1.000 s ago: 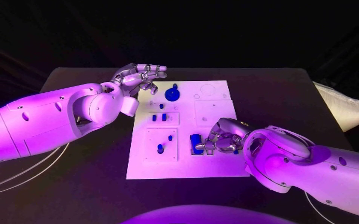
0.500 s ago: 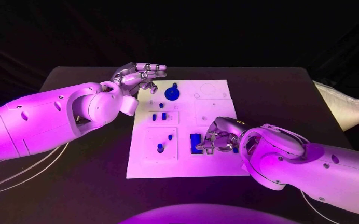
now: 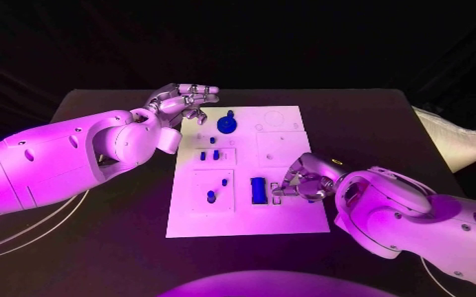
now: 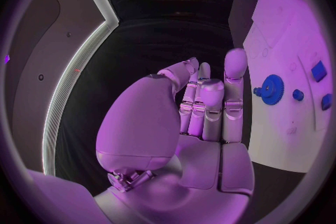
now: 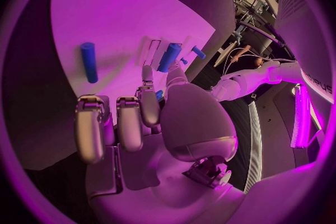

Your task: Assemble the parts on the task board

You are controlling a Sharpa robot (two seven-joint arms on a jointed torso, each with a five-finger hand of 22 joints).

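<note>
The long blue bar-shaped part (image 3: 258, 190) lay flat on the white task board (image 3: 298, 221), just beside the fingertips of the right hand (image 3: 303, 183), on the side toward the board's middle. In the right wrist view a blue rod (image 5: 89, 61) lay apart from the fingers and a second blue cylinder (image 5: 168, 57) sat close to the thumb; whether the hand touched it could not be told. The fingers of that hand were curled downward near the board, and nothing could be seen clearly held in them, so its grip could not be told.

Farther off, the round blue gear (image 3: 228, 125) stood at the board's far end, near the left hand (image 3: 184, 103), which hovered beside the board with fingers together and partly extended, holding nothing. Small blue pegs (image 3: 209, 155) sat between the two hands.

The step in hand seemed to be work at the small empty slot beside the bar part. The next move probably called for a firm pinch and careful alignment.
</note>
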